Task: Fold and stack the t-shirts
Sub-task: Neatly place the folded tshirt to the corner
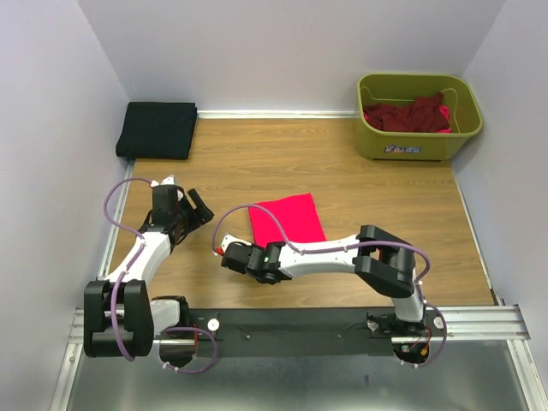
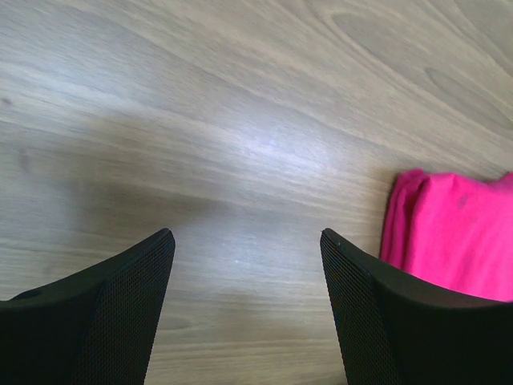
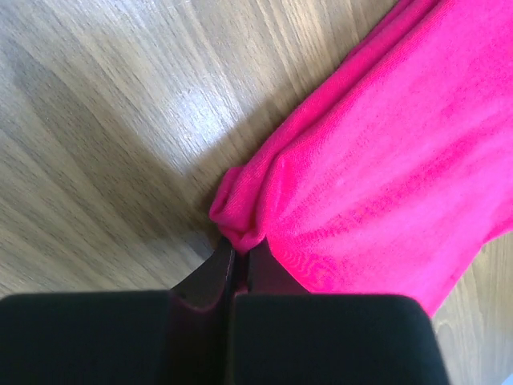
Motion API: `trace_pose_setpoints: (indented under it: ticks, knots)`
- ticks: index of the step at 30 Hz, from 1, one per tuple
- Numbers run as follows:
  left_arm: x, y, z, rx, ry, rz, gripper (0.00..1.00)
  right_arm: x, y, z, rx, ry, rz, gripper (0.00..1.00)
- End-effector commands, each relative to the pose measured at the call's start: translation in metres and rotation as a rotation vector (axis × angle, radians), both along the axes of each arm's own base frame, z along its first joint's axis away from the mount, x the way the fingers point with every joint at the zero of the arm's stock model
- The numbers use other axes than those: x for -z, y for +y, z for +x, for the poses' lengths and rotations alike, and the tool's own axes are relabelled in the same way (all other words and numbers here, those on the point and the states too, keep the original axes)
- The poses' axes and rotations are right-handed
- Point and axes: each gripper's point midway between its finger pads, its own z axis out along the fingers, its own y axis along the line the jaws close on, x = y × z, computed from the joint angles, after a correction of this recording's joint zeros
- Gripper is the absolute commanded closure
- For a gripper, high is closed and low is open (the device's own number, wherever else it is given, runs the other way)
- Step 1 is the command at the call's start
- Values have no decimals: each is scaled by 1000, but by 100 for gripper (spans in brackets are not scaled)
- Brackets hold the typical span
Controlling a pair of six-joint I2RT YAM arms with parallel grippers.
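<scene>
We see a wood-grain tabletop carrying a folded black t-shirt in its far left corner and an olive-green tub in its far right corner. A folded bright pink t-shirt lies near the middle, towards the near edge.

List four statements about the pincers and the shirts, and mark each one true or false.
1. The right pincer is closed on a corner of the pink t-shirt. True.
2. The left pincer is shut on cloth. False: it stands open above the bare wooden table, holding nothing.
3. The black t-shirt lies folded in the far left corner. True.
4. The green tub is empty. False: dark red shirts lie bunched inside it.
</scene>
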Motion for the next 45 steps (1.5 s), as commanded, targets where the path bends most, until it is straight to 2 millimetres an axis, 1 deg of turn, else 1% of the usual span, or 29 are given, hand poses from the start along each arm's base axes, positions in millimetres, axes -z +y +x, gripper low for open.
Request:
trace_pose_setpoints:
  ticks: [1, 2, 3, 5, 6, 7, 8, 9, 10, 11, 12, 13, 14, 15, 17, 21, 26, 30, 33, 35, 37, 45]
  knots:
    - [5, -35, -10, 75, 12, -108, 19, 3, -7, -2, -1, 25, -9, 99]
    - [6, -40, -12, 82, 17, -125, 19, -12, -2, -1, 2, 21, 44, 99]
    - [6, -53, -16, 115, 15, -156, 19, -17, 2, 0, 4, 23, 87, 99]
    - [2, -70, -18, 123, 18, -211, 18, -30, 7, 1, 24, 47, 168, 99]
    - [-1, -87, -20, 148, 16, -249, 17, -41, 9, 4, 35, 45, 214, 99]
    - [-2, -93, -20, 172, 1, -257, 17, -45, 8, 5, 40, 42, 228, 99]
    - [-8, -102, -17, 157, -11, -315, 16, -49, 8, 6, 44, 45, 245, 99]
    - [-5, -111, -24, 177, 6, -365, 15, -56, 9, 8, 48, 43, 272, 99]
    - [-6, -117, -26, 177, 6, -412, 13, -56, 6, 9, 54, 48, 277, 99]
    - [-16, -129, -24, 179, -22, -486, 12, -57, 6, 11, 64, 58, 297, 99]
    - [-13, -132, -29, 171, -12, -517, 12, -59, 6, 11, 69, 63, 309, 99]
    - [-15, -137, -30, 172, -21, -539, 12, -63, 5, 11, 71, 63, 325, 99]
    - [-18, -141, -30, 175, -26, -556, 12, -61, 3, 11, 77, 73, 330, 99]
    - [-20, -147, -30, 179, -29, -568, 12, -64, 3, 11, 87, 76, 349, 99]
    - [-21, -151, -30, 185, -27, -565, 11, -63, 1, 11, 96, 84, 360, 99]
    - [-10, -157, -37, 169, 18, -572, 9, -64, -1, 10, 113, 90, 383, 99]
    - [-16, -160, -42, 132, -3, -629, 9, -64, -4, 9, 126, 95, 392, 99]
    - [-6, -163, -46, 114, 29, -620, 9, -66, -1, 9, 128, 101, 413, 99]
    - [6, -165, -52, 92, 65, -609, 9, -71, 1, 12, 136, 93, 431, 99]
    - [10, -166, -54, 85, 75, -601, 9, -74, 2, 13, 135, 92, 441, 100]
    - [13, -166, -53, 71, 72, -591, 9, -78, 3, 13, 135, 92, 452, 99]
    - [10, -167, -44, 28, 41, -604, 9, -82, 3, 12, 144, 106, 483, 99]
